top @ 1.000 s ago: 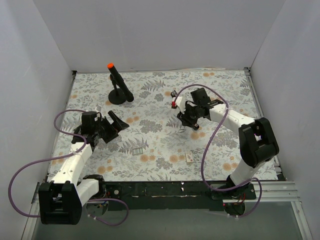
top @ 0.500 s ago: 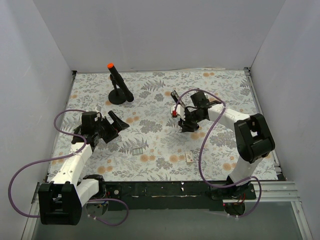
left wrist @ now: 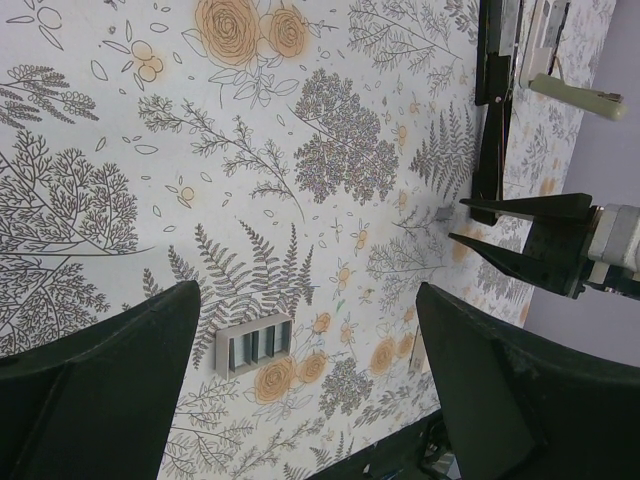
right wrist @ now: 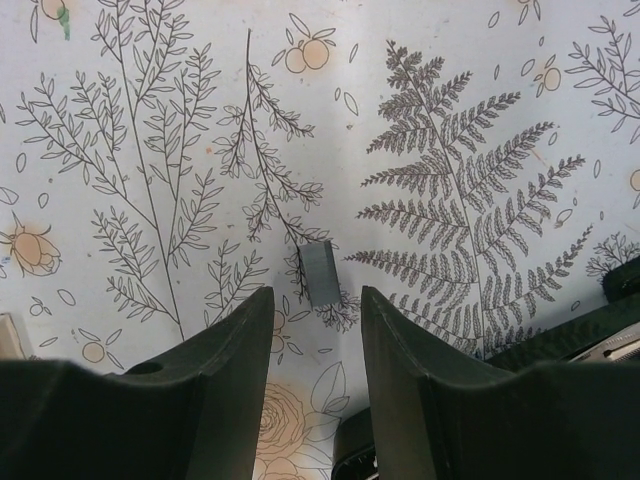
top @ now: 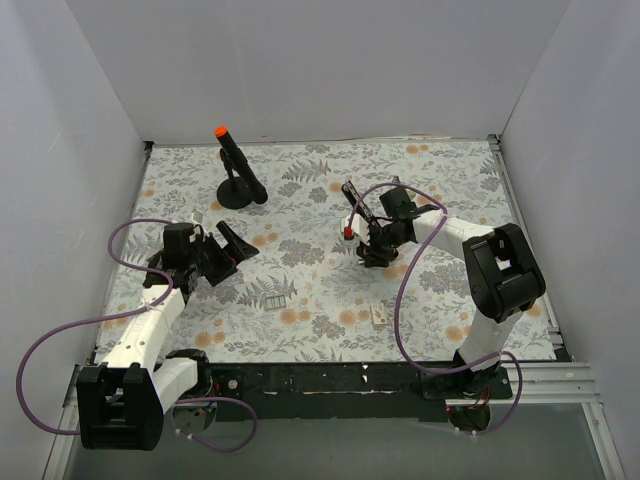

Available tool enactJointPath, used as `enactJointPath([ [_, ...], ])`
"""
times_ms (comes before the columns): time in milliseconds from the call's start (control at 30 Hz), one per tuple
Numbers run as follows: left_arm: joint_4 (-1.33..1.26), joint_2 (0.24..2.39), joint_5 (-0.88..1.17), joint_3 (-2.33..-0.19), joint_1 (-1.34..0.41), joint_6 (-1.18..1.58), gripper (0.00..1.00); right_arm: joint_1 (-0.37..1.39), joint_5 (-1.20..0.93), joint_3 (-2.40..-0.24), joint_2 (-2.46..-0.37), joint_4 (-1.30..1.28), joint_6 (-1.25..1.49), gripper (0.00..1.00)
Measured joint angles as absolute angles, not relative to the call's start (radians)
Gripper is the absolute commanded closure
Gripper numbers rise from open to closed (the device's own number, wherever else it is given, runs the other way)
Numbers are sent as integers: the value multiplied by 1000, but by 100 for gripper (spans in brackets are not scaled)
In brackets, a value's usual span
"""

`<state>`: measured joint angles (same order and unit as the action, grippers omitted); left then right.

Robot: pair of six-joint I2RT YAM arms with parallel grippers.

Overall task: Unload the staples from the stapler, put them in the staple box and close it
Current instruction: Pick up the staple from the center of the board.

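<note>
The stapler [top: 354, 204] is a slim black bar, lying on the floral cloth just left of my right gripper [top: 368, 252]. Black and silvery parts of it show at the bottom of the right wrist view [right wrist: 352, 445] and at the top of the left wrist view [left wrist: 490, 70]. My right gripper [right wrist: 315, 300] is open and empty, low over the cloth. A short grey strip of staples [right wrist: 322, 272] lies on the cloth just ahead of its fingertips. My left gripper [top: 240, 262] is wide open and empty [left wrist: 308, 295], far left of the stapler.
A grey slotted block [top: 275, 297] lies on the cloth in front of the left gripper [left wrist: 253, 343]. A small pale box [top: 379, 315] lies near the front edge. A black post with an orange tip [top: 235, 170] stands at the back left. White walls enclose the table.
The right gripper has moved slightly nearer, down over the cloth. The red piece on its wrist camera has shifted nearer with it. The left arm has not moved.
</note>
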<state>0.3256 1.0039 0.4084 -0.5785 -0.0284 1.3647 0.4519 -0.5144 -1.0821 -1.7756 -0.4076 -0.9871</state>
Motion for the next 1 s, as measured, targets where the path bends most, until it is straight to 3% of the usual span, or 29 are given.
enactJointPath([
  [600, 313, 1004, 409, -578, -28, 1365, 10, 453, -494, -1068, -1793, -375, -988, 57],
  [1000, 313, 1004, 409, -578, -28, 1365, 10, 463, -501, -1085, -1808, -375, -991, 72],
])
